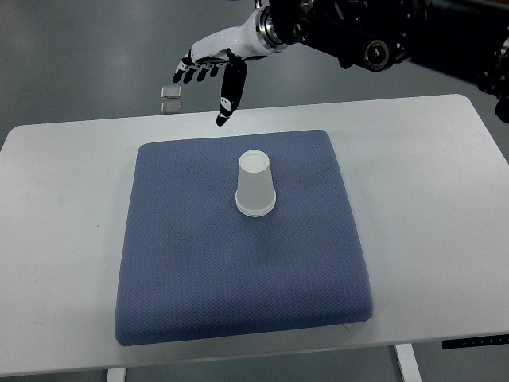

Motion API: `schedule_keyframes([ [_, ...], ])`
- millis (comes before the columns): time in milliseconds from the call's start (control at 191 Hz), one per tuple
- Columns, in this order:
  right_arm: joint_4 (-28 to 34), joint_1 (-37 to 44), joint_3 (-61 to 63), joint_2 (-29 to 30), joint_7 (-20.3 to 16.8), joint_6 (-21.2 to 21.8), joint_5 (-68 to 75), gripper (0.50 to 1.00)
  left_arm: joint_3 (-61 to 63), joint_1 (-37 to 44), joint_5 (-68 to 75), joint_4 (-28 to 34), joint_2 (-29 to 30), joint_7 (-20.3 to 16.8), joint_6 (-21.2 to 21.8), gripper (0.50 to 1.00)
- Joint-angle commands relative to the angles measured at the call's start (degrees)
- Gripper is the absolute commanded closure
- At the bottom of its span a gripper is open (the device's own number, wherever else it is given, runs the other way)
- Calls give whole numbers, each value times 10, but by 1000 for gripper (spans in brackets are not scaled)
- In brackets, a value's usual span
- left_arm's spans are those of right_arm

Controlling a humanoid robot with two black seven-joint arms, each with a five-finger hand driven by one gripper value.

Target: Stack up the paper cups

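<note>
A white paper cup [255, 185] stands upside down near the middle of the blue cushion [238, 270]; its rim looks doubled, as if cups are nested. My right hand [208, 70], white with black fingertips, hovers beyond the cushion's far edge, up and left of the cup. Its fingers are spread and hold nothing, with the thumb pointing down toward the table. The black right arm [374, 36] enters from the upper right. The left arm is out of view.
The cushion lies on a white table [429, 183] whose edges show on all sides. A small grey square object [170, 99] sits on the floor beyond the table's far edge, under the hand.
</note>
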Motion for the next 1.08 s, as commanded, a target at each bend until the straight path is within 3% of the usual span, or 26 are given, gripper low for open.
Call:
schedule_keyframes([
  [0,-39,-93,89,-40,4,-28,77,589,0,0,0,0,0,0,0,500],
  [152,-87,-212,264,-54,10,-44,155,589,1,0,0,-3,0,0,0,500],
  [235,-105,-280,378,-52,33,-56,170,589,1,0,0,-4,0,0,0,500],
  [449,-117,-395,581,-35,64,-66,172,589,1,1,1,-4,0,0,0,500],
  [732,-124,-461,620,5,115,-98,176,587,2,0,1,-5,0,0,0,500],
  [1071,-130,-488,620,5,116,-112,223,587,2,1,0,-6,0,0,0,500],
])
